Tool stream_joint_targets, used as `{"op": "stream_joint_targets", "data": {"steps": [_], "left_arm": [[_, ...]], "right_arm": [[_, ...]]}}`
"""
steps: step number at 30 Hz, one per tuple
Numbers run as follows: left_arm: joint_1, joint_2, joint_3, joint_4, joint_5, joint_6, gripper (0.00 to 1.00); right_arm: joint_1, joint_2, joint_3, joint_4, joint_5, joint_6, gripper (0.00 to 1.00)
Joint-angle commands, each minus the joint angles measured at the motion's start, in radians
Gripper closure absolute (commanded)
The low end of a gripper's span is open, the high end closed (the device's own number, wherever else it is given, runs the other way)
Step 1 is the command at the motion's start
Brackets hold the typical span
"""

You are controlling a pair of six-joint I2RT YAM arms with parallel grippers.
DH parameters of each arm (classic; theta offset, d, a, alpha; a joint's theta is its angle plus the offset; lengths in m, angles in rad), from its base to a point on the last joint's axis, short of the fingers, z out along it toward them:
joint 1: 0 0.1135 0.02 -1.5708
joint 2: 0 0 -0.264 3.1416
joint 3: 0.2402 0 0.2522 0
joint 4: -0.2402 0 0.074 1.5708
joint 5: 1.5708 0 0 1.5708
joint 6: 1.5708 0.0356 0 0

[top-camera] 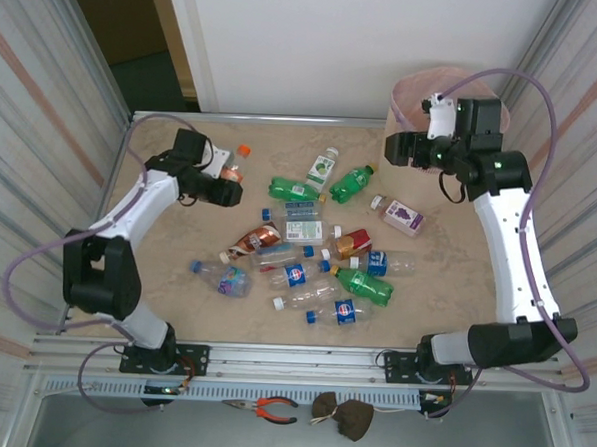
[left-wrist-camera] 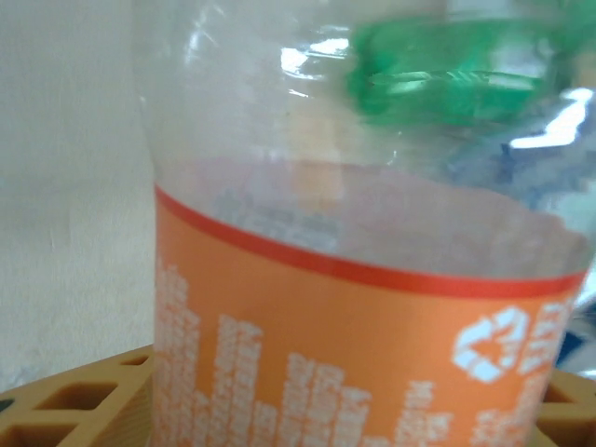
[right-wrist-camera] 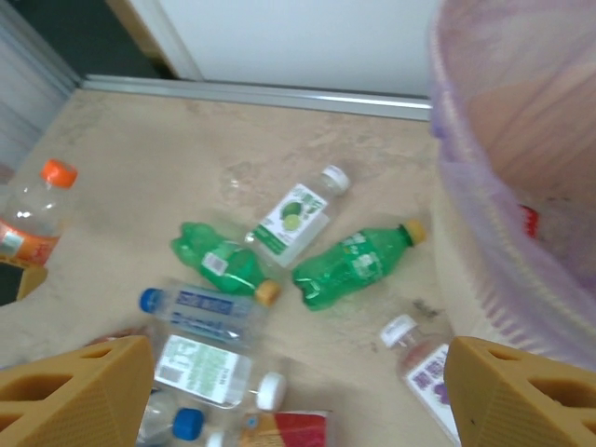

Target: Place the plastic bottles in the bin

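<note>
Left wrist: orange-label bottle (left-wrist-camera: 372,354) is sitting between the left gripper's (top-camera: 226,187) fingers (left-wrist-camera: 74,405), grip unclear | top external: bottle is standing near the table's (top-camera: 445,301) far-left corner | right gripper (right-wrist-camera: 298,400) is hanging wide open beside the bin (top-camera: 416,84), far-right corner

Top cam: fixed high at near edge, looks down on whole table (top-camera: 435,301). Left wrist cam: v. close to orange-label bottle (left-wrist-camera: 354,354), approx. level w/ it, blurred. Right wrist cam: raised beside bin (right-wrist-camera: 521,186), faces down toward far-left corner. Top & right wrist cams share bin, green bottle (right-wrist-camera: 354,265), orange-label bottle.
</note>
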State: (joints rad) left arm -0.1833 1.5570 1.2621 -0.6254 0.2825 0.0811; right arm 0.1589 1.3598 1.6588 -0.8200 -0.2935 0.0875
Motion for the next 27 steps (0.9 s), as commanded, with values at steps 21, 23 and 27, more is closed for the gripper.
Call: {"op": "stream_joint_targets", "data": {"steps": [21, 23, 27], "left_arm": [[-0.284, -0.417, -0.021, 0.653, 0.592, -0.185, 0.38], [-0.328, -0.418, 0.003, 0.653, 0.599, -0.176, 0.38], [-0.419, -0.411, 0.049, 0.645, 0.602, -0.138, 0.35]], "right_arm": [[0.212, -0.269, -0.343, 0.91, -0.623, 0.275, 0.06], [0.252, -0.266, -0.326, 0.931, -0.659, 0.262, 0.05], [0.338, -0.251, -0.278, 0.897, -0.679, 0.194, 0.04]]}}
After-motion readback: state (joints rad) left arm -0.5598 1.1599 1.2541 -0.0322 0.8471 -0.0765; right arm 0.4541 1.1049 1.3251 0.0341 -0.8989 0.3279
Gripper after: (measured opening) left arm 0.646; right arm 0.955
